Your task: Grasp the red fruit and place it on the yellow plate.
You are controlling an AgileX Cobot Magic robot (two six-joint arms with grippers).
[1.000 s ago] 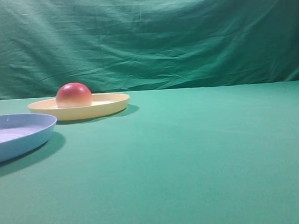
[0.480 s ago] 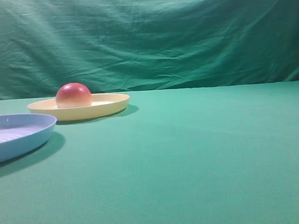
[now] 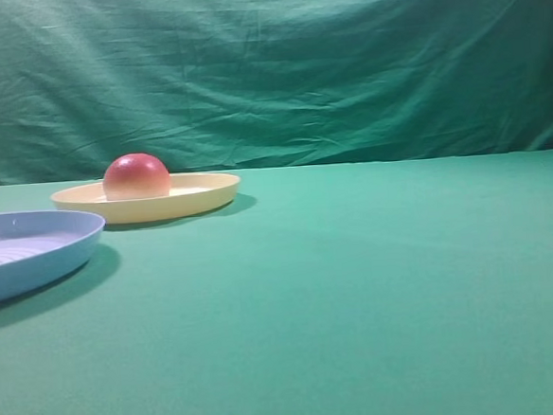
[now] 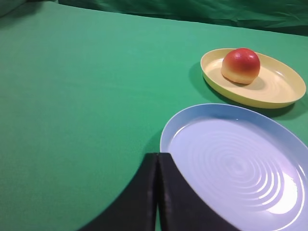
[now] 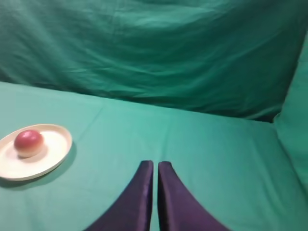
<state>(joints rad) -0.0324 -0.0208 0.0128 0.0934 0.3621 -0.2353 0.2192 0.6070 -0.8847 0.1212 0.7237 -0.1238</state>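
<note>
Red fruit (image 4: 240,65) sits on the yellow plate (image 4: 279,94), upper right of left wrist frame, looks placed. Left gripper (image 4: 158,192) and right gripper (image 5: 154,192) both pinched closed, empty (blue plate (image 4: 231,168) just beside). Keep arms clear, no nudging

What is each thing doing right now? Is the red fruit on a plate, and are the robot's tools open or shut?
red fruit: sitting flat side down on the yellow plate, nothing holding it.
yellow plate: flat on the green cloth, holding the fruit.
light-blue plate: flat on the cloth, nothing in it.
left tool: shut, holding nothing, beside the blue plate.
right tool: shut, holding nothing, away from the fruit.
</note>
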